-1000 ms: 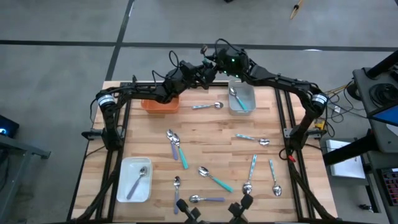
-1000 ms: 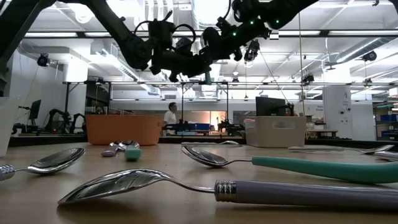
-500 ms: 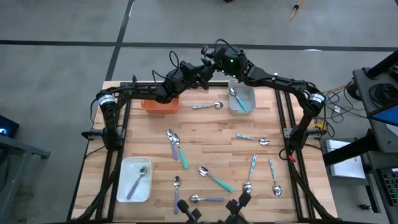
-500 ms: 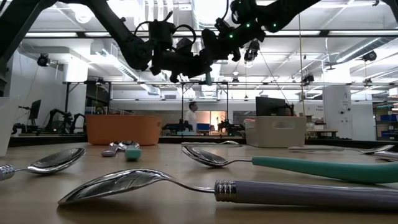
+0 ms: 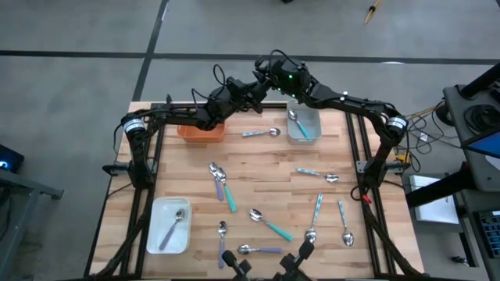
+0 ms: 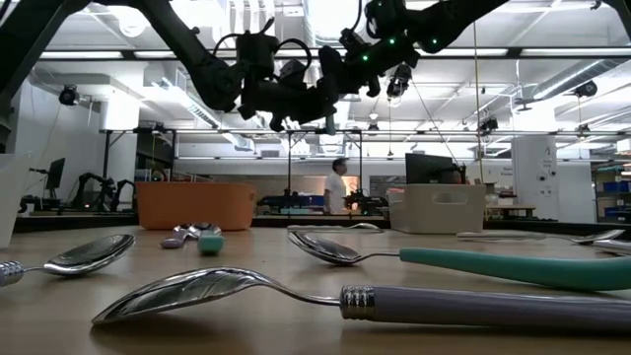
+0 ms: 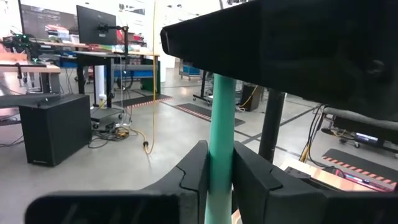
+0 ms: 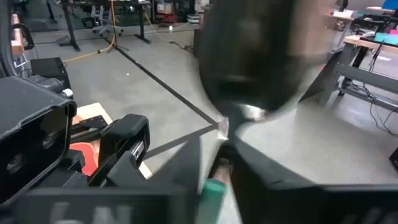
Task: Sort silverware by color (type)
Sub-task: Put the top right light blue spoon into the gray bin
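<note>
Your left jaws [image 7: 217, 180] are pinched on a teal spoon [image 7: 221, 118], its handle standing upright between the two fingers in the left wrist view. In the high view that gripper [image 5: 251, 91] sits at top centre, above the table's far edge, nose to nose with the right jaws [image 5: 269, 78]. The right wrist view shows the spoon's shiny bowl [image 8: 255, 62] close up and a teal bit [image 8: 214, 190] low between dark fingers, and the right jaws are nearly closed. In the low view both grippers meet high up at top centre, with the teal handle [image 6: 329, 122] hanging below them.

Just under them in the high view, an orange tray [image 5: 201, 131] lies left of centre and a grey tray [image 5: 306, 123] right of centre; the grey one holds a teal spoon [image 5: 298, 124]. A pale spoon [image 5: 262, 133] lies on the table [image 5: 266, 168] between the two trays. At lower left a white tray [image 5: 170, 225] holds a lavender spoon [image 5: 173, 225]. The remaining spoons are scattered over the middle and lower table: a pair [image 5: 221, 184] at centre left, one teal [image 5: 269, 224] at lower centre, two lavender [image 5: 258, 250] near the bottom edge, pale ones [image 5: 316, 211] at lower right.
</note>
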